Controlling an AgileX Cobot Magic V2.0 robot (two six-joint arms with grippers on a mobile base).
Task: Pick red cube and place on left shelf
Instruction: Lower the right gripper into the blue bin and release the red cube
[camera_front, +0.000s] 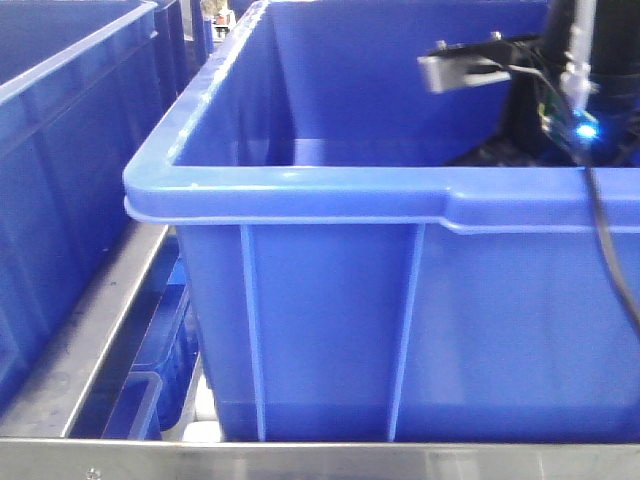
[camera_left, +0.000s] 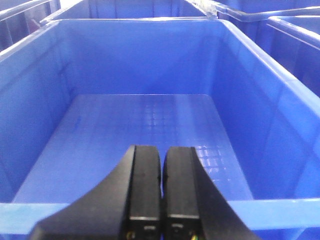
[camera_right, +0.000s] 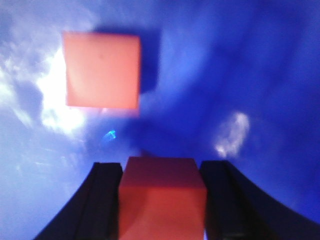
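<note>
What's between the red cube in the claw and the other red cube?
Right wrist view: only bare bin floor separates the held red cube in the right gripper from the far red cube.

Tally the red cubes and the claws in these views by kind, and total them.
Red cubes: 2, the held cube and the loose cube
Claws: 2, the left claw and the right claw
Total: 4

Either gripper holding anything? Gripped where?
Right gripper holds a red cube by two opposite side faces. Left gripper is shut on nothing.
</note>
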